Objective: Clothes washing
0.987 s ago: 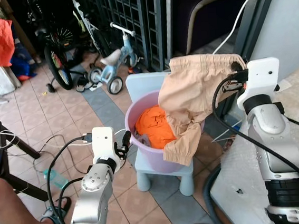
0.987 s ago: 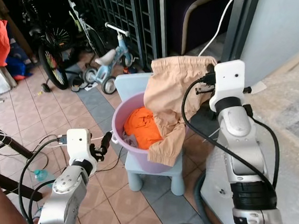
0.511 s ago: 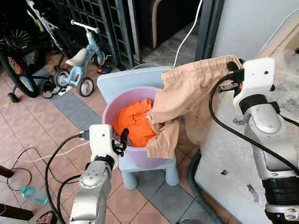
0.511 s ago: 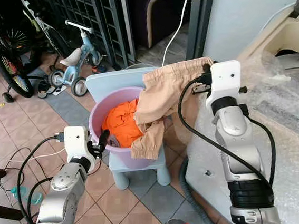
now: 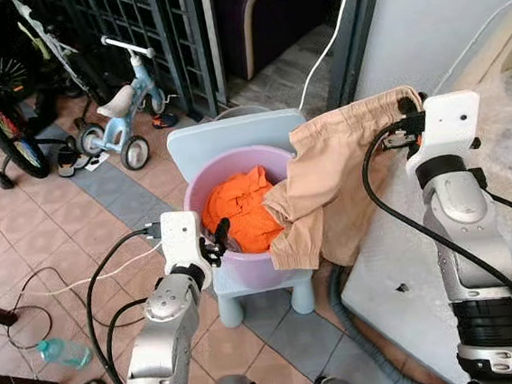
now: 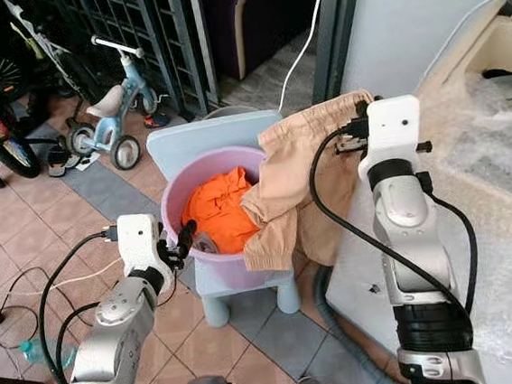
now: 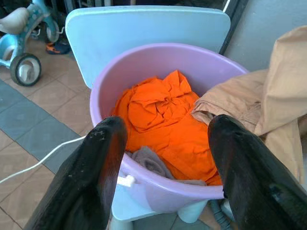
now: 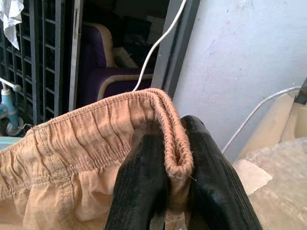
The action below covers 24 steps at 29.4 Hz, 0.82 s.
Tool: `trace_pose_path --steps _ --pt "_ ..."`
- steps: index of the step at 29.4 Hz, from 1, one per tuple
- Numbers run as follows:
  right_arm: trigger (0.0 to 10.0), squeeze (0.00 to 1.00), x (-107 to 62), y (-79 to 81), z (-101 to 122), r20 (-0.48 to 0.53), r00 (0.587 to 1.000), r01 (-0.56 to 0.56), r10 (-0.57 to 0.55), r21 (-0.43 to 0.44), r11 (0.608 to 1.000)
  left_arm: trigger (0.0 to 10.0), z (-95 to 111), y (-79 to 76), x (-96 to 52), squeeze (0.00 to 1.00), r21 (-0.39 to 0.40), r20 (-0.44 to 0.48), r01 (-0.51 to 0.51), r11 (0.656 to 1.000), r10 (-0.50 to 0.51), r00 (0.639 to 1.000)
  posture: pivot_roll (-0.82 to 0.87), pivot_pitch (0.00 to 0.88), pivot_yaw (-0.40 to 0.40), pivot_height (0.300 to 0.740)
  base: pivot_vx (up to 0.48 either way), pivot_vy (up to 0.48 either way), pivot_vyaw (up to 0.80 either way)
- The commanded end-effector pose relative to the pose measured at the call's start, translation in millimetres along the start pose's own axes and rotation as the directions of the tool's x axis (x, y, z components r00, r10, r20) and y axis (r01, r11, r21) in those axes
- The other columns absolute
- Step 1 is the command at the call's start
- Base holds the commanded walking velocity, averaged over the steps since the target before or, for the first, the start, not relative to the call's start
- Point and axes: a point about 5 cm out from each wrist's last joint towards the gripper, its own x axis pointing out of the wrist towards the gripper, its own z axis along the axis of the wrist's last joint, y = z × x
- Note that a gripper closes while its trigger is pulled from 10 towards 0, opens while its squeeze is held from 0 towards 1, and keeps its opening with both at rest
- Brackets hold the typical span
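tiled floor [image 5: 25, 241] — right gripper [image 8: 165, 191] pinching shorts [image 5: 328, 189]

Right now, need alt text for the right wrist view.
The right gripper pinches the elastic waistband of tan shorts, which hang to one side. Behind are a black metal grille, a white cable and a pale wall.

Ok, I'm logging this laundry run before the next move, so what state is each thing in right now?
Right gripper: shut on the beige shorts' waistband.
Beige shorts: lifted, hanging partly over the basin's rim.
Left gripper: open, at the basin's near rim.
Purple basin: upright on the blue chair, holding clothes.
Orange garment: crumpled inside the basin.
Blue chair: upright.
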Motion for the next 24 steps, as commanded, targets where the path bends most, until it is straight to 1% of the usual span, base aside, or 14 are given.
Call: trace_pose_path --steps 1,3,6,8,12,13,15,18,19,20,22,24 --pt "10.0 0.00 1.0 -4.5 7 0.038 0.999 0.016 -0.016 -0.007 1.000 10.0 5 1.0 0.9 0.00 0.005 0.019 0.003 1.000 -0.004 1.000 -0.09 0.078 0.038 0.740 0.000 0.446 -0.77" --pt "10.0 0.00 1.1 -4.4 7 0.039 0.999 0.016 -0.016 -0.007 1.000 10.0 6 0.9 0.8 0.00 0.009 0.027 0.004 1.000 -0.004 1.000 -0.09 0.078 0.038 0.740 0.000 0.381 -0.73" --pt "10.0 0.00 2.1 -2.5 8 0.040 0.999 0.015 -0.014 -0.009 1.000 10.0 7 1.0 0.4 0.00 0.011 0.033 0.009 1.000 -0.009 0.999 -0.09 0.078 0.036 0.740 0.000 0.000 0.00" --pt "10.0 0.00 2.6 -1.5 7 0.038 0.999 0.015 -0.015 0.002 1.000 10.0 8 1.5 -0.1 0.00 0.007 0.037 0.013 1.000 -0.013 0.999 -0.09 0.079 0.036 0.740 0.000 0.000 -0.80" --pt "10.0 0.00 3.5 -2.3 10 0.054 0.998 0.021 -0.020 -0.019 1.000 10.0 9 3.2 -0.8 0.00 0.005 0.048 0.021 1.000 -0.021 0.999 -0.09 0.077 0.035 0.740 0.000 0.000 0.00" --pt "10.0 0.00 3.5 -3.7 11 0.064 0.997 0.035 -0.032 -0.039 0.999 10.0 10 2.6 -1.2 0.00 0.009 0.062 0.038 0.999 -0.039 0.997 -0.09 0.077 0.034 0.740 0.000 0.000 0.00" --pt "10.0 0.00 3.6 -8.7 13 0.081 0.994 0.073 -0.067 -0.070 0.995 10.0 11 2.1 -0.8 0.00 0.009 0.064 0.041 0.999 -0.042 0.997 -0.09 0.076 0.034 0.740 0.000 0.000 0.00" --pt "10.0 0.00 3.5 -17.9 14 0.091 0.987 0.144 -0.133 -0.120 0.982 10.0 12 0.6 -0.5 0.00 0.018 0.075 0.057 0.998 -0.058 0.996 -0.10 0.075 0.036 0.740 0.000 0.000 -0.80" --pt "10.0 0.00 3.0 -24.6 13 0.085 0.981 0.184 -0.173 -0.146 0.972 10.0 12 0.3 0.0 0.00 0.016 0.074 0.058 0.998 -0.059 0.995 -0.10 0.074 0.038 0.740 0.000 0.000 -0.80" --pt "10.0 0.00 3.0 -24.6 13 0.085 0.981 0.184 -0.173 -0.146 0.972 10.0 12 0.3 0.0 0.00 0.016 0.074 0.058 0.998 -0.059 0.995 -0.10 0.074 0.038 0.740 0.000 0.000 -0.80" --pt "10.0 0.00 2.2 -30.5 11 0.080 0.976 0.215 -0.204 -0.170 0.962 10.0 13 -0.9 0.5 0.00 0.009 0.084 0.071 0.997 -0.072 0.994 -0.10 0.074 0.039 0.740 0.000 0.000 -0.80" --pt "10.0 0.00 1.5 -33.4 9 0.071 0.973 0.227 -0.218 -0.177 0.958 10.0 13 -1.4 0.8 0.00 0.010 0.087 0.077 0.997 -0.077 0.993 -0.11 0.075 0.043 0.740 0.000 -0.337 -0.80"
